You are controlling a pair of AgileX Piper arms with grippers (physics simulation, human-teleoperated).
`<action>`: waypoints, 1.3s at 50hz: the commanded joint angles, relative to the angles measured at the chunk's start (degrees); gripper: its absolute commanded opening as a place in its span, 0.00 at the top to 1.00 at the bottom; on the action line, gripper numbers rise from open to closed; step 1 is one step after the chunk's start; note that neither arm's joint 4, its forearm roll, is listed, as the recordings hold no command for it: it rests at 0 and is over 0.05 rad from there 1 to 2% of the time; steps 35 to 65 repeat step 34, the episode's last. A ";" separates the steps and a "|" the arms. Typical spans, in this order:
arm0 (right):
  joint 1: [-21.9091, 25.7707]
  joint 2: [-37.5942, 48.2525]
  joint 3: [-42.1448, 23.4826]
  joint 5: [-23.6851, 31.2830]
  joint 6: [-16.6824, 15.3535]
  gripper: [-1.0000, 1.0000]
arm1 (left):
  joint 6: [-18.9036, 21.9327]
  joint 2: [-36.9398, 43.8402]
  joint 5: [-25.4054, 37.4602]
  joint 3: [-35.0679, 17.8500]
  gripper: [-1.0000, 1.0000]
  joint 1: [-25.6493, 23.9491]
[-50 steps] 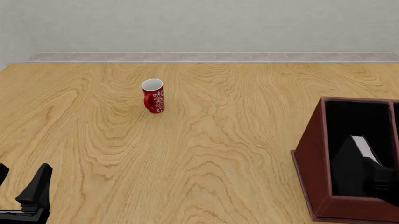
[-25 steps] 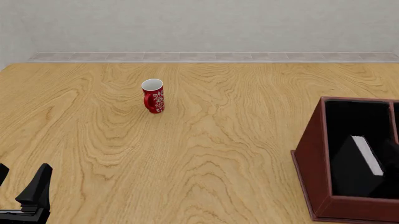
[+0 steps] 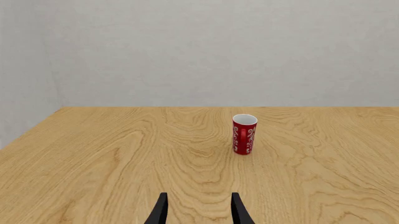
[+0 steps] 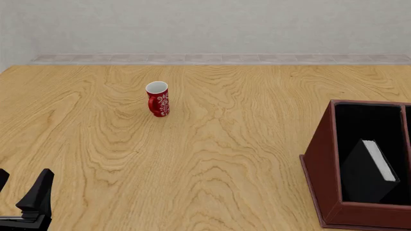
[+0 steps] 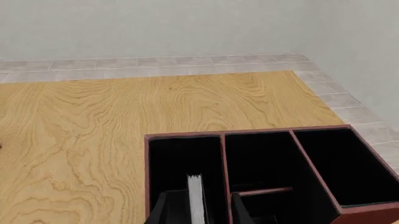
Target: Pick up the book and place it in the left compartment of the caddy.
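One book (image 4: 367, 169) sits in the caddy (image 4: 319, 166), leaning inside the left compartment (image 4: 366, 125), white page edges up. Over it, the right gripper (image 5: 198, 211) has its jaws spread, one finger either side of the pages, touching nothing as far as the wrist view shows. Down at the near left of the table (image 4: 212, 159), the left gripper (image 3: 198, 211) hangs with jaws apart, empty. Red mug (image 4: 158, 99) stands upright, well apart from the caddy.

Simulated room: wooden table (image 4: 212, 159), blank wall (image 4: 205, 24)
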 commanded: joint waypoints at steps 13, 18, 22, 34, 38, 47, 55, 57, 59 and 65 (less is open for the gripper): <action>0.91 1.30 -6.67 1.00 -1.05 0.00 | 0.00 0.00 0.00 0.00 0.00 0.00; 1.03 1.73 -7.94 0.75 -1.18 0.00 | 0.00 -0.01 0.00 0.00 0.00 0.00; 1.03 2.24 -8.24 -0.20 -1.07 0.00 | 0.01 0.01 0.00 0.00 0.00 0.00; 0.89 3.65 -9.52 -2.28 -1.09 0.00 | -0.01 -0.06 0.00 0.00 0.00 0.04; 0.89 3.65 -9.52 -2.28 -1.09 0.00 | -0.01 -0.06 0.00 0.00 0.00 0.04; 0.89 3.65 -9.52 -2.28 -1.09 0.00 | -0.01 -0.06 0.00 0.00 0.00 0.04; 0.89 3.65 -9.52 -2.28 -1.09 0.00 | -0.01 -0.06 0.00 0.00 0.00 0.04; 0.89 3.65 -9.52 -2.28 -1.09 0.00 | -0.01 -0.06 0.00 0.00 0.00 0.04; 0.89 3.65 -9.52 -2.28 -1.09 0.00 | -0.01 -0.06 0.00 0.00 0.00 0.04; 0.89 3.65 -9.52 -2.28 -1.09 0.00 | -0.01 -0.06 0.00 0.00 0.00 0.04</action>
